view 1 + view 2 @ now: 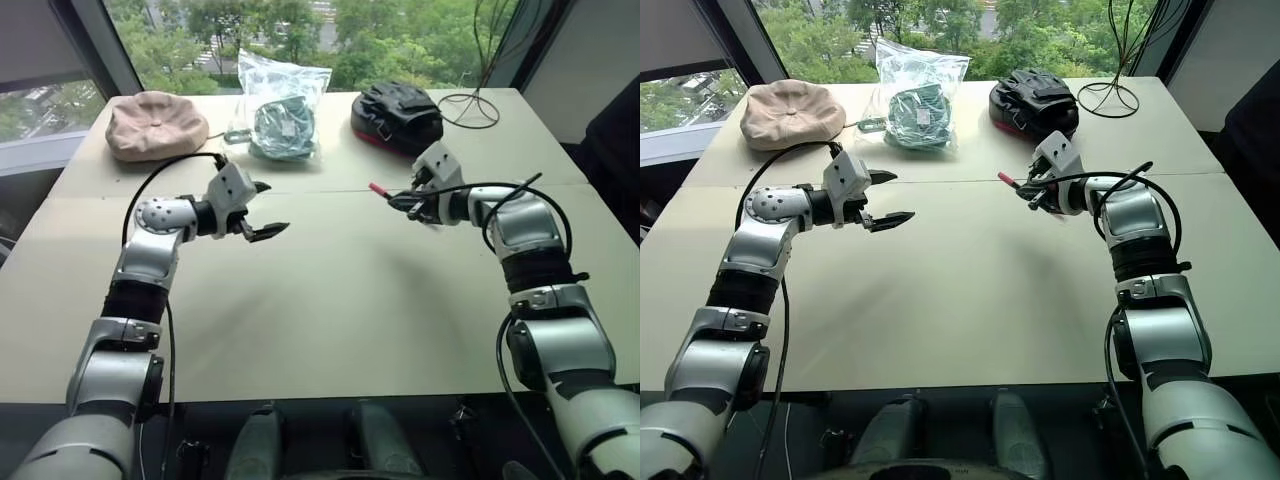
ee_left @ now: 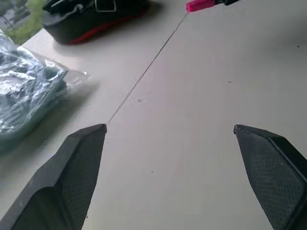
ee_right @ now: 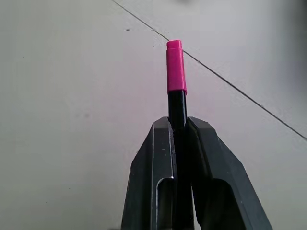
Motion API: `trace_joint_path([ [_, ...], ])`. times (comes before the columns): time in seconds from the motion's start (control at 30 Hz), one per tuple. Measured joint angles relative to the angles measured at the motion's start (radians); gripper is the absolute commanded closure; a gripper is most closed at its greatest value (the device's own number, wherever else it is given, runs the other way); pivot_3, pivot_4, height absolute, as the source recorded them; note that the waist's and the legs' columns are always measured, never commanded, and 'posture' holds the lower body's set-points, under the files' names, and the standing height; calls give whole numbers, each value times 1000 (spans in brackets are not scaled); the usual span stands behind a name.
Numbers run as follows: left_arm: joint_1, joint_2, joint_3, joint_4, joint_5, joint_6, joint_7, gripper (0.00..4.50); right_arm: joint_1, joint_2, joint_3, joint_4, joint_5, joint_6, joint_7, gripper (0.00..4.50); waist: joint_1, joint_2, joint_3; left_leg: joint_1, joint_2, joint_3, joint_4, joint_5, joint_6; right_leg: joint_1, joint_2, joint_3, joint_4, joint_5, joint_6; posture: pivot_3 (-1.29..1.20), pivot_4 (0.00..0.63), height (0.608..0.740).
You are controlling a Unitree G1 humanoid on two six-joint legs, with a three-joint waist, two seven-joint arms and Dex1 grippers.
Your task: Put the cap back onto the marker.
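Note:
My right gripper (image 1: 409, 203) is shut on the marker (image 3: 177, 109), a thin black stick that points toward the table's middle. The bright pink cap (image 3: 176, 66) sits on the marker's free end, past the fingertips; the cap (image 1: 378, 188) hangs above the table seam. My left gripper (image 1: 262, 208) is open with nothing between its fingers (image 2: 79, 163), hovering over the left half of the table (image 1: 320, 300) and pointing toward the marker. A wide gap of bare table lies between the two grippers. The cap (image 2: 199, 5) also appears far ahead of the left fingers.
Along the table's far edge lie a beige hat (image 1: 155, 123), a clear bag with a teal item (image 1: 283, 123), and a black and red pouch (image 1: 397, 115). A wire stand (image 1: 470, 105) is at the far right. A seam (image 1: 320, 192) crosses the table.

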Motion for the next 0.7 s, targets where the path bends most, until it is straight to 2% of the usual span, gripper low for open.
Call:
trace_joint_path([
  [0.2,174,-58,30,-328,-68,276,176,70,122,6,-83,-170,28,239,-187,4500,1,0,0,2,-5,2,2,0,0,4,0,0,-2,0,0,0,150,740],
  [0.37,232,-88,30,-404,-67,364,297,70,133,50,-190,-188,36,315,-373,4500,-3,0,0,3,-5,2,2,0,0,5,2,0,-2,0,0,0,150,740],
  [0.5,234,-108,31,-410,-72,365,365,0,151,87,-217,-225,55,340,-454,2712,-2,0,0,2,-5,2,1,0,0,4,2,0,-2,0,0,0,150,740],
  [0.6,234,-124,34,-410,-85,364,396,0,170,95,-217,-239,73,351,-475,1228,-1,0,0,1,-5,2,1,0,0,4,1,0,-4,0,0,0,150,740],
  [0.67,234,-130,35,-410,-92,363,409,0,178,95,-213,-239,77,349,-484,88,-1,0,0,1,-6,2,1,0,0,4,1,0,-4,0,0,0,150,740],
  [0.7,234,-131,37,-410,-97,361,414,0,181,91,-206,-239,76,339,-488,36,-1,0,0,1,-6,2,1,0,0,4,1,0,-4,0,0,0,150,740],
])
